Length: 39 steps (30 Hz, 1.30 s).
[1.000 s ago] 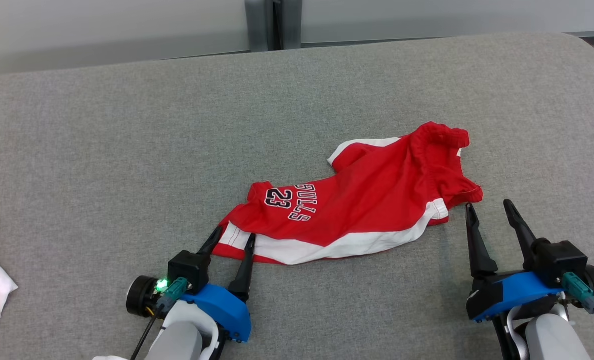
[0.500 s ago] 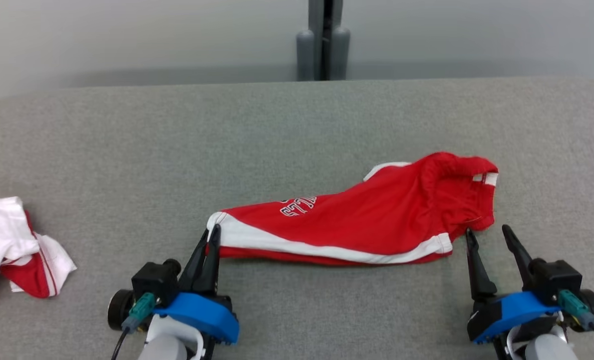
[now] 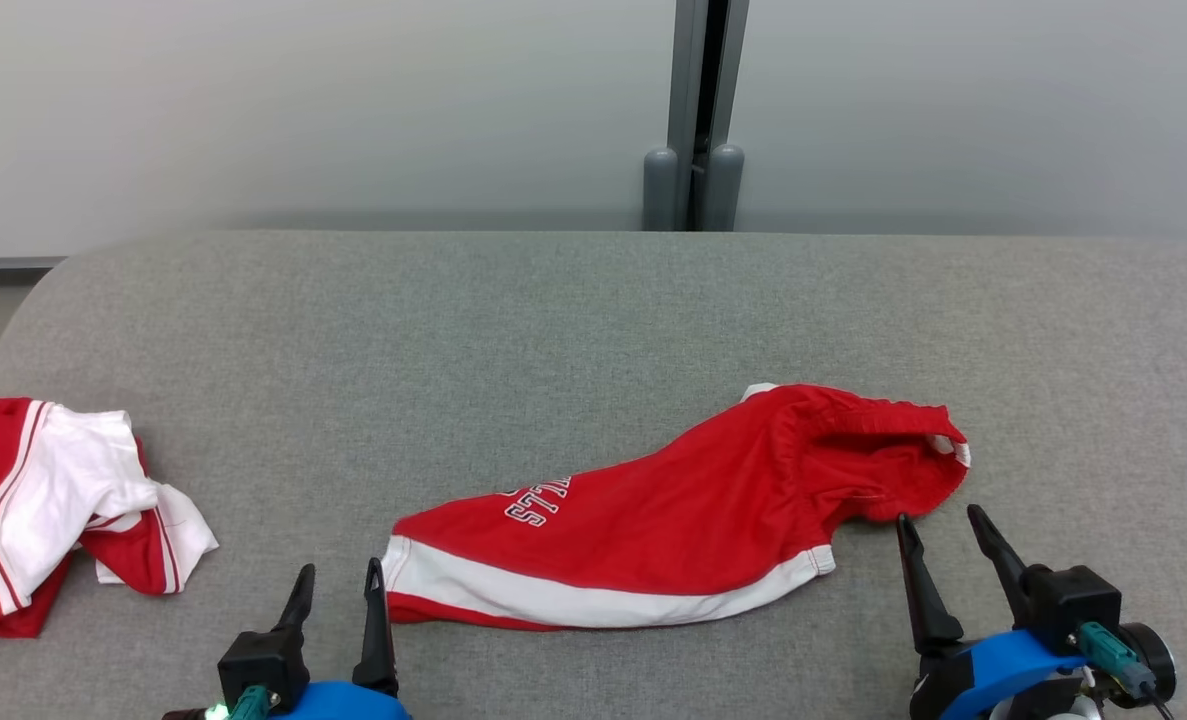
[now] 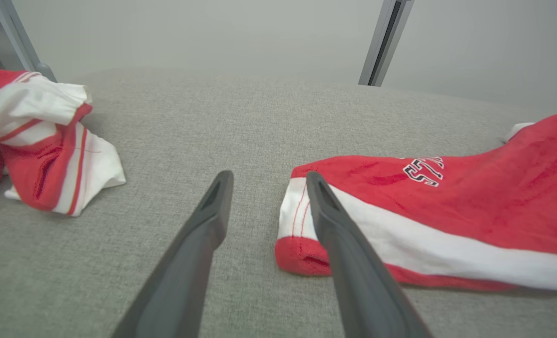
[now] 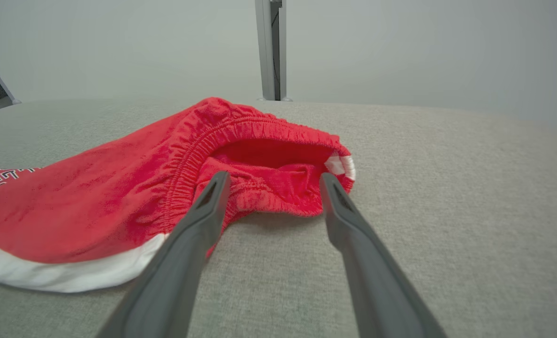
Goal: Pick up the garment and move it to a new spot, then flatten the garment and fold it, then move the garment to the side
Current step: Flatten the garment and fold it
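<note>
The garment (image 3: 673, 510) is a pair of red shorts with white trim and lettering, lying stretched out across the grey padded table (image 3: 553, 320). Its leg hem points to my left, its elastic waistband (image 5: 240, 136) to my right. My left gripper (image 3: 338, 580) stands open just left of the hem (image 4: 297, 220), with nothing between its fingers; the right finger (image 4: 334, 220) lies against the hem's edge. My right gripper (image 3: 938, 530) is open too, just short of the waistband, holding nothing.
A second red and white garment (image 3: 43, 500) lies crumpled at the table's left edge, also in the left wrist view (image 4: 39, 141). A grey post (image 3: 698, 120) stands behind the table against a pale wall.
The left gripper shut on the hem, drew the shorts out leftward, then opened and let go. The head camera tilted up and turned left, bringing the other garment further into view.
</note>
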{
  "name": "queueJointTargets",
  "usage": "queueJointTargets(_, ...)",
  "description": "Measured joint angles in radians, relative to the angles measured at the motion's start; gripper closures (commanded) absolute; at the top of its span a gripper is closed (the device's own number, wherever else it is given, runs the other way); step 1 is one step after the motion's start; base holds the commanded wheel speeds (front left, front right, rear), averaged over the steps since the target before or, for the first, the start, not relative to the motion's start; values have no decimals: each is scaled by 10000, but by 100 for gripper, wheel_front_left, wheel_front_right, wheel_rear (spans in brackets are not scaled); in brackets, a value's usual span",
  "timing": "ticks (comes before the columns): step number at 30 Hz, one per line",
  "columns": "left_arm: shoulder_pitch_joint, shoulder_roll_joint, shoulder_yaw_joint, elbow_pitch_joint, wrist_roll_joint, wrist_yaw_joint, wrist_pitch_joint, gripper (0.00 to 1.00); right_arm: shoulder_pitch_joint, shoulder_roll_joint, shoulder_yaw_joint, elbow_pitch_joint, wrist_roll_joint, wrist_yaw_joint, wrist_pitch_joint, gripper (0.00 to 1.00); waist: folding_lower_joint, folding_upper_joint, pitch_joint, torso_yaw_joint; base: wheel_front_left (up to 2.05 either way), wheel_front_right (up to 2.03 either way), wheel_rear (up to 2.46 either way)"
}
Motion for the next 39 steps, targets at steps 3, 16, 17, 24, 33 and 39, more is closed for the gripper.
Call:
queueJointTargets(3, 202, 4, 341, -397, 474, 50, -2, 0, 140, 6, 186, -215, -36, 0, 0, 0, 0, 0, -201, -67, 0, 0, 0)
queueJointTargets(16, 1191, 10, 832, -838, 1106, -332, -2, 0, 787, 2, 525, -35, 199, 0, 0, 0, -1, 0, -783, -323, 0, 0, 0)
queueJointTargets(17, 1225, 12, 792, -840, 1012, -370, -2, 0, 806, 2, 535, 6, 199, 0, 2, 0, -1, 0, -786, -318, 0, 0, 0)
queueJointTargets(24, 1267, 10, 397, -719, 523, -652, -2, 0, 744, -2, 966, 577, -2, 0, 0, 0, -1, -1, -657, -148, 0, 0, 0)
queueJointTargets(33, 979, 6, 29, -562, 460, -755, -2, 0, -288, 6, 1156, 1996, -945, 0, 0, 0, -1, 0, -224, 424, 0, 0, 0)
queueJointTargets(39, 948, 8, 132, -535, 468, -773, 0, 0, -776, 6, 1093, 2451, -1304, 0, 0, 0, 1, 0, 119, 688, 0, 0, 0)
